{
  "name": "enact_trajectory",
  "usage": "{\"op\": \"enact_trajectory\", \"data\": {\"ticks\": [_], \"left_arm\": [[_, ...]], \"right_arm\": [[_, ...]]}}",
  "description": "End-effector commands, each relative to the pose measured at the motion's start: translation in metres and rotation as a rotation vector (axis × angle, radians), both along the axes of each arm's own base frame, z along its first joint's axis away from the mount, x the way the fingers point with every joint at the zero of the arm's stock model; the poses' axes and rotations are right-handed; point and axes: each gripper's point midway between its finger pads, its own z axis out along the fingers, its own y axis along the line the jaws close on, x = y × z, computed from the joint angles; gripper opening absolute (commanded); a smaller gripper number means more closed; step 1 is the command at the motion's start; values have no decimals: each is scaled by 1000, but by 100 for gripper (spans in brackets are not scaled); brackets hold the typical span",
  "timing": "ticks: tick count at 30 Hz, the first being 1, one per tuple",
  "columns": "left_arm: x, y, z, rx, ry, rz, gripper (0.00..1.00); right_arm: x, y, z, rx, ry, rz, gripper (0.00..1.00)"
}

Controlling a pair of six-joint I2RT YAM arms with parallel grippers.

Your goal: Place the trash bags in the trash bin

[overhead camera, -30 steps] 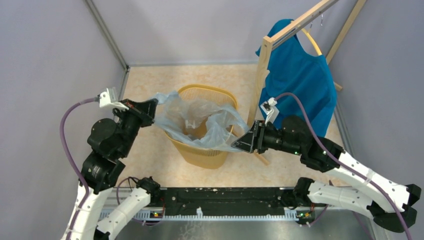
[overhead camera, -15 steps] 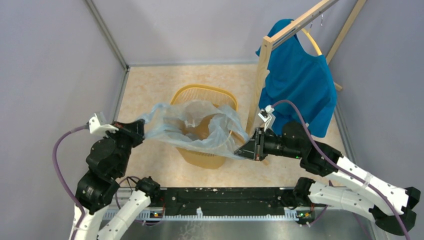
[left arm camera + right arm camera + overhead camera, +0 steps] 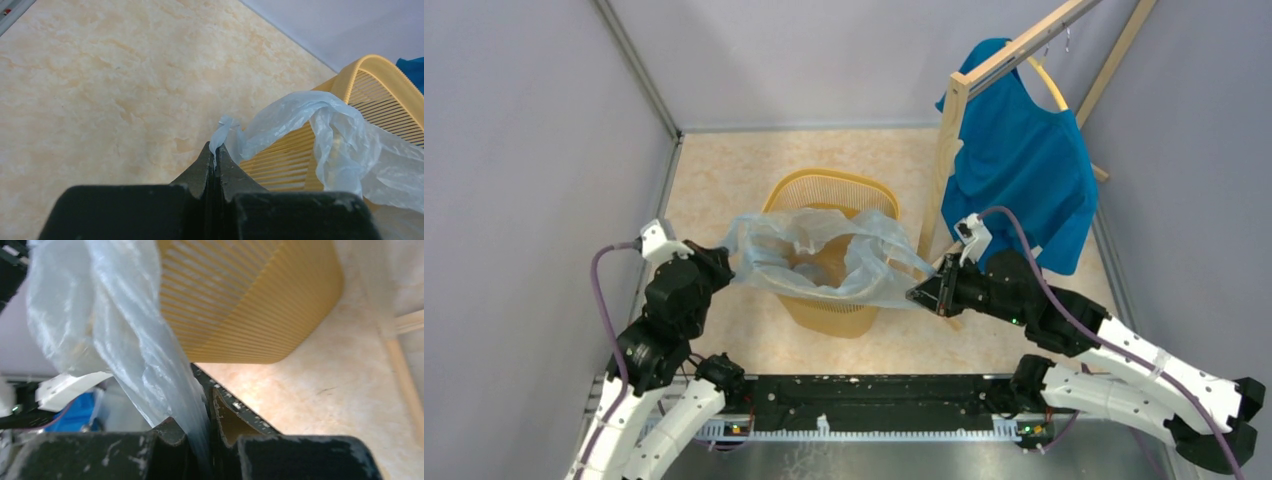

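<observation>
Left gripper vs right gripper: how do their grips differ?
Left gripper pinches a thin twisted end of the trash bag; right gripper clamps a wider sheet. Left gripper sits left of the trash bin, right gripper right of it. Both are shut on the bag, stretched over the bin.

Pale grey walls point(image 3: 824, 60) enclose a beige marbled floor point(image 3: 724, 170) and a wooden rack point(image 3: 950, 130)

Glossy film bag point(image 3: 869, 282), ribbed plastic bin point(image 3: 829, 318)
</observation>
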Motion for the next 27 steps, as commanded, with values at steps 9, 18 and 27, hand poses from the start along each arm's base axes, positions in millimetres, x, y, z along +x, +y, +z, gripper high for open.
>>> {"op": "enact_trajectory", "data": {"ticks": [9,18,27], "left_arm": [[37,-23,-34,65,118,-36,0],[14,-8,-63,77,177,-4,6],[2,1,-26,97,129,-10,47]], "right_arm": [[60,2,-27,-118,-236,-160,19],[67,46,-27,-97,-332,-108,35],[64,37,-35,-114,-298,-151,52]]}}
